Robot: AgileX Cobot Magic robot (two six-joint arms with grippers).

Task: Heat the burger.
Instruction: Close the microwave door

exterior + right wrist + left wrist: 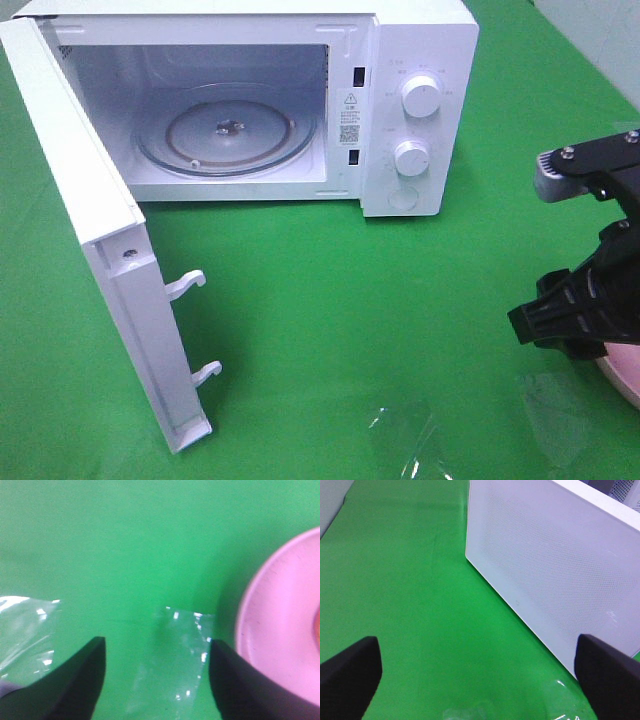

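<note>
Both tools stand apart, empty; right tool (157,680) should straddle the pink plate's (265,630) rim squarely before lifting toward the open microwave (250,100).

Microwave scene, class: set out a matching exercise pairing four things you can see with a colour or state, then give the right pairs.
Things:
1. microwave door
2. glass turntable
3. plate
4. tablecloth

Descriptions:
A. pink
B. green
C. swung open
D. bare, inside the oven

Pairs: 1-C, 2-D, 3-A, 4-B
</note>
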